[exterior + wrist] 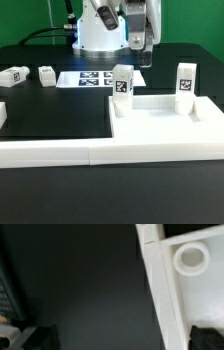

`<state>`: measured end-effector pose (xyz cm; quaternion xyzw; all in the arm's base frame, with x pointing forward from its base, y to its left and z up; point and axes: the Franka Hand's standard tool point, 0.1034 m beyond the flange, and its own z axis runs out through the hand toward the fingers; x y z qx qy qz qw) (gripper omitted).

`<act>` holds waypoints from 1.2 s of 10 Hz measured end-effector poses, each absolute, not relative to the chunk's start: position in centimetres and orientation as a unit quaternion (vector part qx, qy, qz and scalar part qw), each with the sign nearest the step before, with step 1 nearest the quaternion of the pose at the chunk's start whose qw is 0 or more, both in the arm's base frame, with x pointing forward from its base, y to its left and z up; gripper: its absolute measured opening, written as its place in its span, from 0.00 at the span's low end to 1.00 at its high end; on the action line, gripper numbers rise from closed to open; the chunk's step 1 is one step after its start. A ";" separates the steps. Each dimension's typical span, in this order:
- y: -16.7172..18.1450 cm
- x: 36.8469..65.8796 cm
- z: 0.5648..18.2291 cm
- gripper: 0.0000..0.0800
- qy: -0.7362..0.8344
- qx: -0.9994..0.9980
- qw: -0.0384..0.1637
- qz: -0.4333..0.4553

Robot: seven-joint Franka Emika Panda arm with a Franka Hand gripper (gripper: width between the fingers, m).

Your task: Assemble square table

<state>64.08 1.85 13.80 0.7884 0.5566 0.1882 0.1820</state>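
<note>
The square table's white slab point(155, 122) lies flat at the exterior view's right. Two white tagged legs stand upright in its far corners, one point(122, 83) on the left and one point(185, 82) on the right. Two loose tagged legs point(15, 75) point(47, 74) lie on the black table at the far left. My gripper point(138, 48) hangs above the table behind the slab, apart from every part. In the wrist view the gripper point(125, 339) is open and empty over dark table, with the slab's edge point(165, 291) and a round corner socket point(190, 258) to one side.
The marker board point(95, 78) lies flat in front of the robot base point(100, 30). A long white border bar point(100, 152) runs along the front, with another bar point(208, 108) at the right. A small white piece point(2, 115) shows at the left edge.
</note>
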 end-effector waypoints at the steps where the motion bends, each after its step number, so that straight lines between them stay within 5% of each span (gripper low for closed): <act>1: 1.8 64.1 13.8 0.81 0.532 0.805 0.176 0.194; 3: 1.2 63.7 13.8 0.81 0.479 0.839 0.163 0.201; 6: -3.5 59.1 14.8 0.81 0.402 0.886 0.138 0.186; 10: -8.9 53.5 13.0 0.81 0.280 0.948 0.089 0.123; 12: -8.7 53.3 12.5 0.81 0.221 0.967 0.072 0.109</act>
